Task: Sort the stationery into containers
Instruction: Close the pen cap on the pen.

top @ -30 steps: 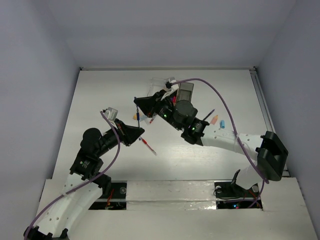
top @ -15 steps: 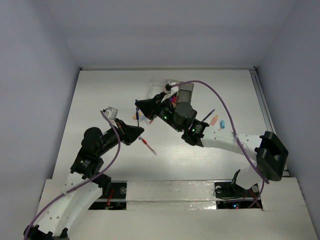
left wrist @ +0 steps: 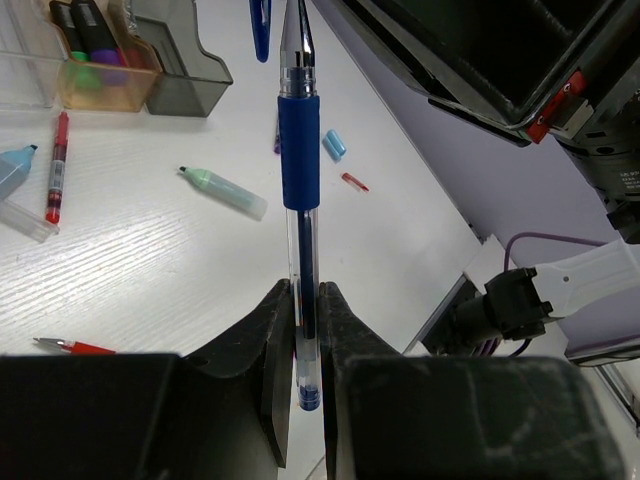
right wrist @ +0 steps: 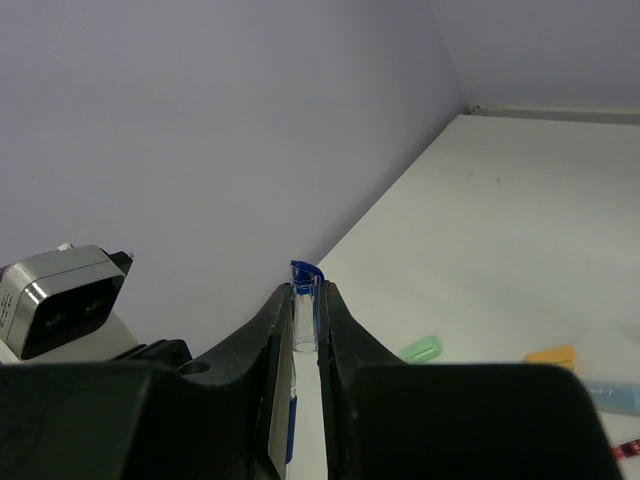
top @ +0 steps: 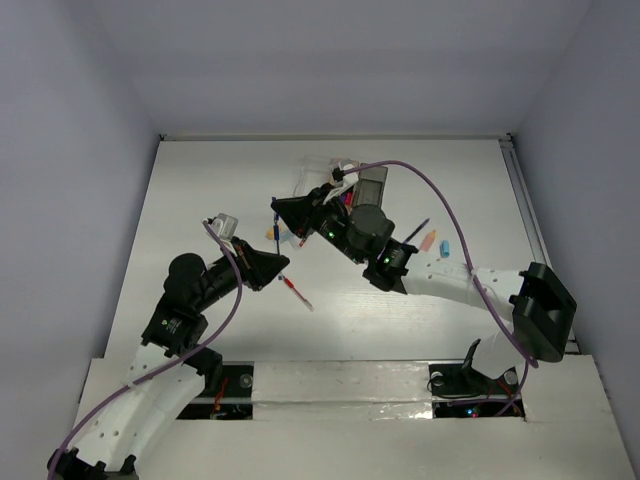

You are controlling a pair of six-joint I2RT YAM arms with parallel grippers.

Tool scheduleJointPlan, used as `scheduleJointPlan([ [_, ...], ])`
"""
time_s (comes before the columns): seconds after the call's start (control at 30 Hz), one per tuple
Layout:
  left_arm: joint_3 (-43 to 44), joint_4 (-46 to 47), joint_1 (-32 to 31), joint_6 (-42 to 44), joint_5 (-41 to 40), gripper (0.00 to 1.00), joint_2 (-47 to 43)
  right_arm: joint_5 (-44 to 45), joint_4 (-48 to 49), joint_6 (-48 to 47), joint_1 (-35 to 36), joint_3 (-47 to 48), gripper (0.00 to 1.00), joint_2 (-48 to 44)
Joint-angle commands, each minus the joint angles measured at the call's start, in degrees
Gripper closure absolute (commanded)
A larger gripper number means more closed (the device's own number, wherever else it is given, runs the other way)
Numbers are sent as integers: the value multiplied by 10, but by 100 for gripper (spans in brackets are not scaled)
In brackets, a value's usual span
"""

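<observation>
Barely anything shifts: the right claw point(right wrist: 305, 330), clamped on what looks like the pen's cap point(right wrist: 305, 285), has edged toward the left claw point(left wrist: 305, 340). That one stays pinched on the blue pen point(left wrist: 300, 180), held aloft, well short of the containers point(left wrist: 185, 88). Capping, I'd guess.

Three containers point(left wrist: 100, 97) in all: one clear box point(left wrist: 25, 90), one tan-orange box point(left wrist: 135, 88), one dark grey box point(left wrist: 190, 85). On the tabletop point(left wrist: 150, 270) lie two red pens point(left wrist: 58, 165) and one green marker point(left wrist: 225, 193). One blue pen point(left wrist: 300, 150) and one pen cap point(right wrist: 305, 278) are held. Two tools, left tool point(left wrist: 305, 295) and right tool point(right wrist: 305, 295)
</observation>
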Motion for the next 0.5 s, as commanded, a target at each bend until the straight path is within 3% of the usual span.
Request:
scheduleJointPlan([
  [0.0,7,29,-2,2,10,100,-1,8,49,-7,5,13,100,-23],
  [0.47,6,25,-2,0,4,100,2,11,64,-7,5,-1,100,-37],
])
